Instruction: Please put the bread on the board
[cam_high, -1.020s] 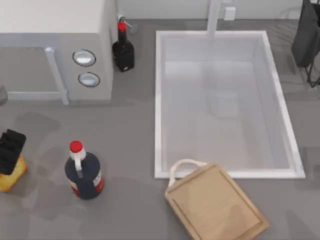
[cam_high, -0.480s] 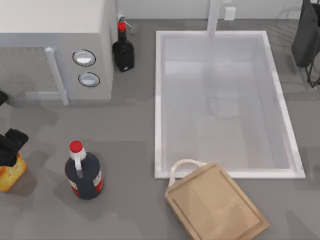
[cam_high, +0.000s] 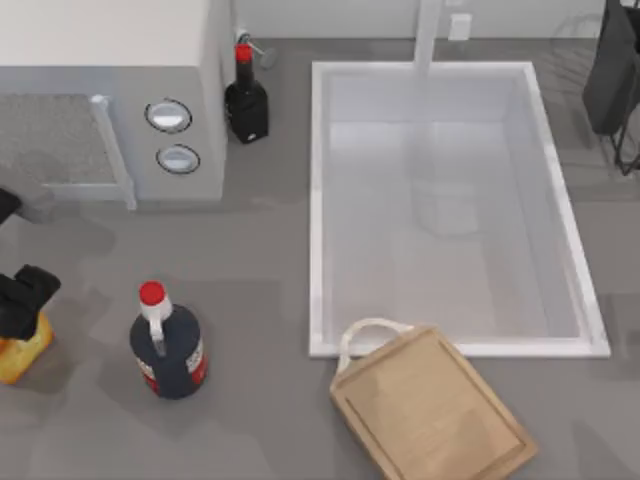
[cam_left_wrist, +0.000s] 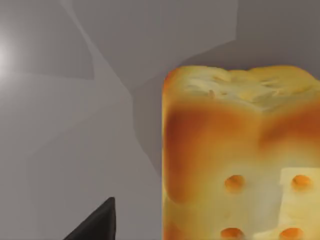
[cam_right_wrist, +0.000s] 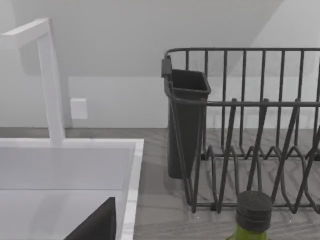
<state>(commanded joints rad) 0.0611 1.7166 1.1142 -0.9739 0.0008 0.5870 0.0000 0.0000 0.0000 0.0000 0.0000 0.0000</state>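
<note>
Bread, small blocky golden-yellow loaf chunk (cam_high: 20, 357), sits at the surface's far left edge under the left end effector (cam_high: 24, 300), not gripped yet; light tan wooden board (cam_high: 432, 410) is well apart, so carrying across is needed.

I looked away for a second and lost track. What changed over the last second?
The left gripper, at the top view's left edge, shifted slightly and now sits over the small golden-yellow bread chunk, which stays on the grey counter. The red-capped dark bottle, the tan wooden cutting board and the white sink kept their places.
</note>
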